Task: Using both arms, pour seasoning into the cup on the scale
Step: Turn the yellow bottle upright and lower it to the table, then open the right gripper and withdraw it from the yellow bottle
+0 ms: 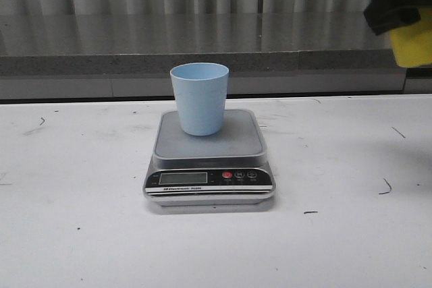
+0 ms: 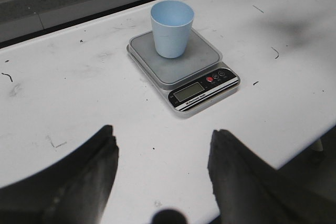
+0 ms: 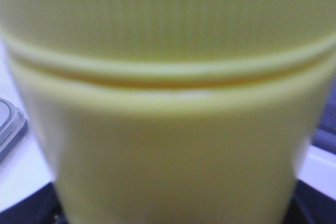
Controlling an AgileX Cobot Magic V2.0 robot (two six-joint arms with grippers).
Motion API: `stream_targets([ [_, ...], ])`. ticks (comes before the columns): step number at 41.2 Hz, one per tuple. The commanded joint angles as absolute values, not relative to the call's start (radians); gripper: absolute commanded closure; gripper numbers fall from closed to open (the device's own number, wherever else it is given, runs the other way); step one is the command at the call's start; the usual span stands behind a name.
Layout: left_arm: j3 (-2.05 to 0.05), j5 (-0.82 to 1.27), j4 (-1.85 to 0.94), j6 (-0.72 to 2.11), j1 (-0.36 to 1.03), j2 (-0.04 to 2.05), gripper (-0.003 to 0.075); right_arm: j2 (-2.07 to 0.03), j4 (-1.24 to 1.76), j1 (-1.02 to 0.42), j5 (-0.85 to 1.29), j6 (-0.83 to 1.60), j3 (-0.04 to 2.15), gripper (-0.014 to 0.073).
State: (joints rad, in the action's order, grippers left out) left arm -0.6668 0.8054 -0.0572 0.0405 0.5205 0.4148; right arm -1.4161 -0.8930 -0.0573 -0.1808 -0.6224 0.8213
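Note:
The pale blue cup (image 1: 199,98) stands upright on the silver scale (image 1: 208,154) in the middle of the white table; both also show in the left wrist view, the cup (image 2: 171,28) on the scale (image 2: 184,64). The yellow seasoning bottle (image 1: 408,38) hangs in the air at the top right, held by my right gripper (image 1: 398,1), well right of the cup. In the right wrist view the bottle (image 3: 168,108) fills the frame and the fingertips show at the bottom corners. My left gripper (image 2: 164,148) is open and empty, over bare table on the near side of the scale.
A grey ledge (image 1: 202,48) and a curtain run behind the table's far edge. The table (image 1: 81,234) has small dark scuff marks. In the left wrist view the table's edge (image 2: 315,132) shows to the right of the scale.

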Motion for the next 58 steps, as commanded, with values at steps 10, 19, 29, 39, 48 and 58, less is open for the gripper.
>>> stream_targets([
  [10,-0.691,0.73,-0.067,0.037,0.528,0.421,0.0332,-1.418,-0.685,0.035,-0.604,-0.481,0.679,0.0182],
  [19,-0.691,0.73,-0.067,0.037,0.528,0.421,0.0332,-1.522,-0.512,0.035,-0.748,-0.328,0.648,0.0182],
  [29,-0.691,0.73,-0.067,0.037,0.528,0.421,0.0332,-1.697,-0.458,0.035,-0.961,-0.29,0.648,0.0182],
  [39,-0.691,0.73,-0.067,0.037,0.528,0.421,0.0332,-1.83,-0.381,0.035,-1.135,-0.176,0.661,0.0182],
  [48,-0.691,0.73,-0.067,0.037,0.528,0.421,0.0332,-1.905,-0.365,0.035,-1.153,-0.143,0.73,0.0182],
  [58,-0.691,0.73,-0.067,0.037,0.528,0.421,0.0332,-1.948,-0.365,0.035,-1.151,-0.143,0.793,0.0182],
])
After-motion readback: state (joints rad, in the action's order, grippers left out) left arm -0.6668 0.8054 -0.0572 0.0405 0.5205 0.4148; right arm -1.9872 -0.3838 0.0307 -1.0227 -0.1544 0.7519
